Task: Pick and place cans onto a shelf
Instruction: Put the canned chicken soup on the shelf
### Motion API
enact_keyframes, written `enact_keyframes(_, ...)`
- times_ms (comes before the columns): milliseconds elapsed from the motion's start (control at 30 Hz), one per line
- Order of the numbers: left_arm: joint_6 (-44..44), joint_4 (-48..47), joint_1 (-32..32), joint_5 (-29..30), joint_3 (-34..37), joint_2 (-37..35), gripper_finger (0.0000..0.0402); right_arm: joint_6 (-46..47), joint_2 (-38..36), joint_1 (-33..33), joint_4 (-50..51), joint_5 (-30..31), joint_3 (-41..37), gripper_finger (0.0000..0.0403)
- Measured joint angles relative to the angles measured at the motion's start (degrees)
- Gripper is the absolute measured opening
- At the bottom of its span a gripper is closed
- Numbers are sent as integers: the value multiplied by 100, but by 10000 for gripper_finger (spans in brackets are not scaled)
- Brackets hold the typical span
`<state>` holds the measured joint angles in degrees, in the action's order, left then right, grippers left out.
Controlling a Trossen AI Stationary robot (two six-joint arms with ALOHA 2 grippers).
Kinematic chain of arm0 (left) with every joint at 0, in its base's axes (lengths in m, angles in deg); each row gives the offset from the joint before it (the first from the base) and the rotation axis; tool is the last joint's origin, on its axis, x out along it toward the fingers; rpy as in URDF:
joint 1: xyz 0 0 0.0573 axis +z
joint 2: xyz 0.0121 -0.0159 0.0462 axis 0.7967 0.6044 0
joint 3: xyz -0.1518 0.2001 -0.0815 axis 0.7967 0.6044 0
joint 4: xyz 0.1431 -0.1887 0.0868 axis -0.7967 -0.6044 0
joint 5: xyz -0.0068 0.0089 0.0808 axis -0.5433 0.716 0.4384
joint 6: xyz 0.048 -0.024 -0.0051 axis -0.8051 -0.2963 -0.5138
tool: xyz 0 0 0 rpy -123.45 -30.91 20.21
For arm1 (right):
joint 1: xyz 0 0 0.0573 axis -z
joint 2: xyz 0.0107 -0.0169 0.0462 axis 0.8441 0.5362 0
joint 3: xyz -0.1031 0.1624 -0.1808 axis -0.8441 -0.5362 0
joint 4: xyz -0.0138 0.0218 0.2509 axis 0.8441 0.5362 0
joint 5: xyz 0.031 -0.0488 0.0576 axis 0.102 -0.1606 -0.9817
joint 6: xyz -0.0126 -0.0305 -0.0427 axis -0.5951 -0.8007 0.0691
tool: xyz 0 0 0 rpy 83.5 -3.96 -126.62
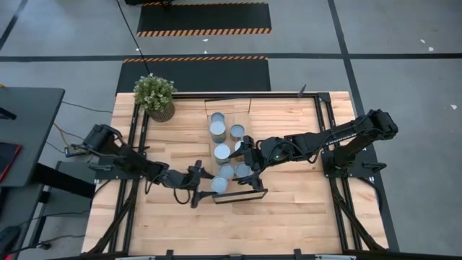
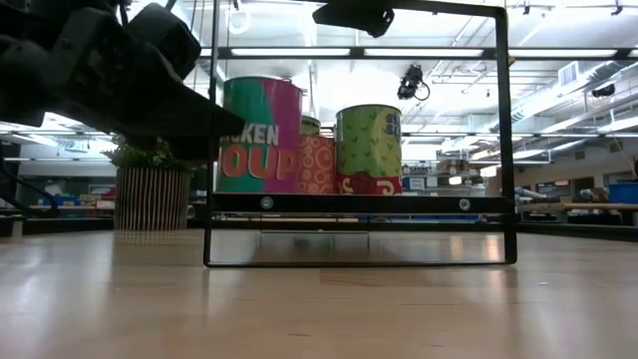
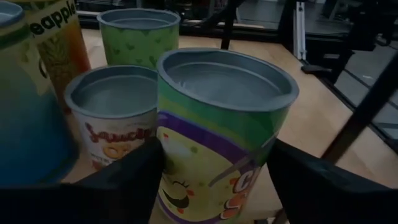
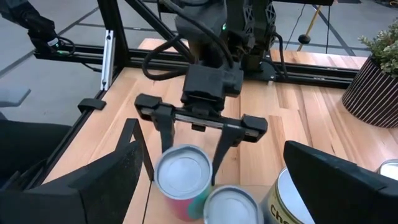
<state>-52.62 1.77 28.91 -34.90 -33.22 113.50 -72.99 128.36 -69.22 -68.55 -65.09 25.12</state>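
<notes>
The shelf [image 1: 238,108] stands in the middle of the table, and its black frame shows in the low view [image 2: 359,203]. Several cans [image 1: 227,148] with silvery tops stand upright on its board. My left gripper [image 1: 207,185] reaches in from the table's left and is opening around the nearest can [image 1: 219,185], which has a green, purple and yellow label [image 3: 217,130]. My right gripper [image 1: 249,155] hovers open and empty above the middle cans, its fingers wide apart in the right wrist view [image 4: 217,199]. My left gripper is letting go of the can between its two fingers [image 4: 165,134], one on each side, below the rim. The fingers come about level from the table's left. The can stands upright with its bottom on the shelf board [image 2: 259,189].
A potted green plant [image 1: 154,96] stands at the table's far left corner. Other cans [image 3: 112,118] stand close behind and beside the one between my left gripper's fingers. The shelf's black end frame [image 2: 508,150] rises near the table's front. Bare tabletop lies left and right of the shelf.
</notes>
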Motion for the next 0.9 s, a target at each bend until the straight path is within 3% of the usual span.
enact_keyframes(300, -57, -246, -2, 17, -237, 96, 361, -10, 0, 0, 2, 0, 0, 397)
enact_keyframes(733, -497, -1121, -78, 74, -244, -453, 366, 17, 0, 0, 29, -3, 0, 397)
enact_keyframes(900, -601, -1813, -240, 458, -238, -812, 366, 20, 0, 0, 18, -2, 0, 397)
